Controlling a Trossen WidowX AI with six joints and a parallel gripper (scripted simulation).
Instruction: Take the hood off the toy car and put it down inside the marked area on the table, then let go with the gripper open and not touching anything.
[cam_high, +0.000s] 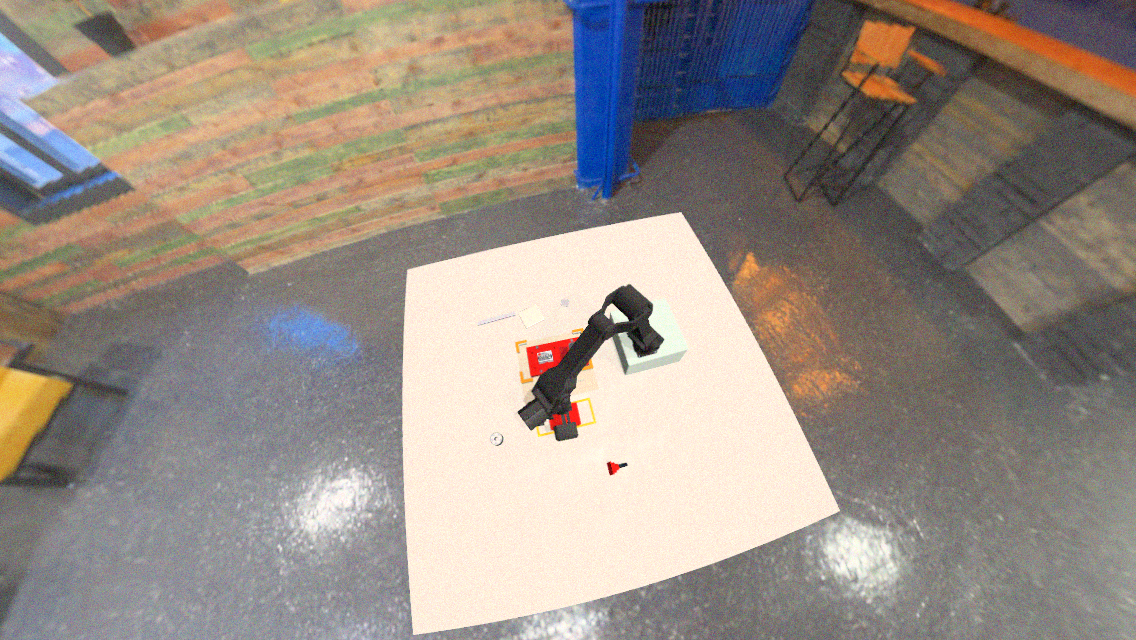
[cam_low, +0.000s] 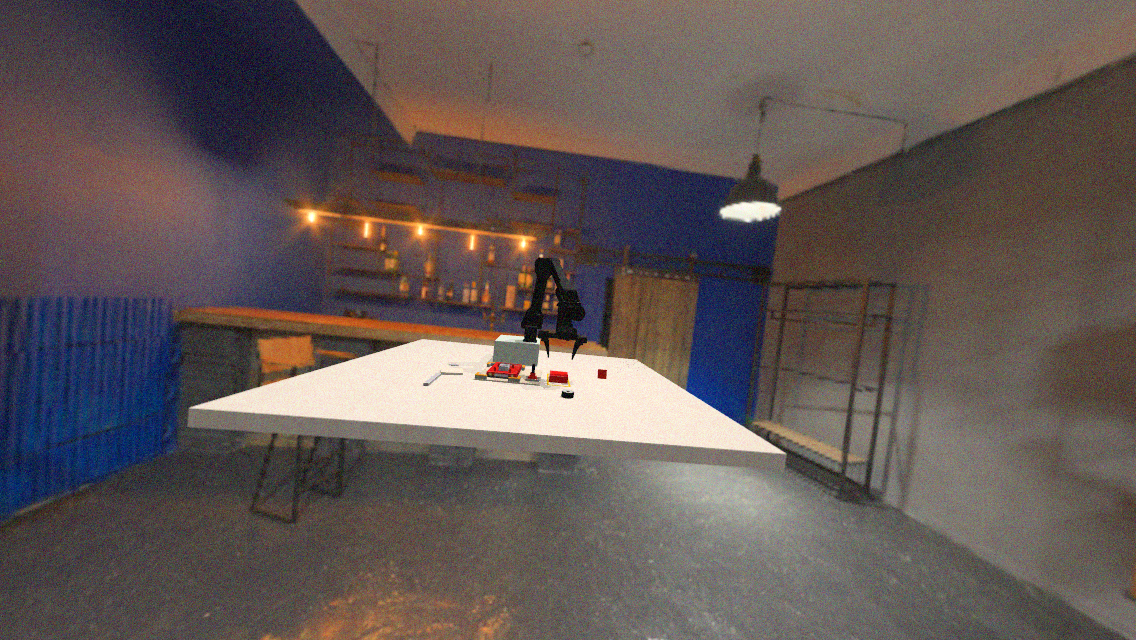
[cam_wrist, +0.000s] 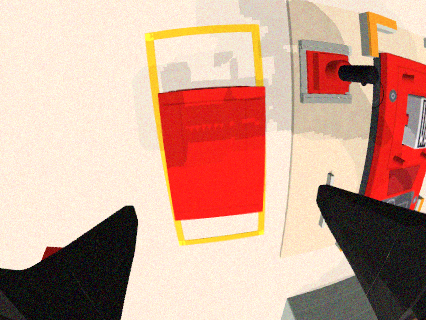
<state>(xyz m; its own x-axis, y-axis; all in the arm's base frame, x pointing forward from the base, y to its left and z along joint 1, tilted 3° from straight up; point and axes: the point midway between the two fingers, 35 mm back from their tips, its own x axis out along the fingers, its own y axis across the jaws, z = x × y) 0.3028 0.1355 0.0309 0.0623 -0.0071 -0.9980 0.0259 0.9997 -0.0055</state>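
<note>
The red hood (cam_high: 575, 414) (cam_low: 558, 376) (cam_wrist: 215, 160) lies on the table within the yellow outline (cam_high: 592, 410) (cam_wrist: 202, 30), nearer one end. In the wrist view its long sides overlap the side lines of the outline. My gripper (cam_low: 561, 357) (cam_wrist: 230, 205) is open and empty. Its fingers hang above the hood, with clear space between them and it. The red toy car (cam_high: 534, 364) (cam_low: 504, 372) (cam_wrist: 380, 165) stands beside the outline. In the top view the arm hides part of the car and the hood.
A red piece with a black knob (cam_wrist: 320, 75) sits in a grey frame by the car. Orange corner brackets (cam_wrist: 370, 35) surround the car. A red-and-black piece (cam_high: 612, 467), a small ring (cam_high: 496, 438) (cam_low: 567, 394), a rod (cam_high: 496, 319) and a pale green box (cam_high: 674, 341) (cam_low: 516, 351) are around.
</note>
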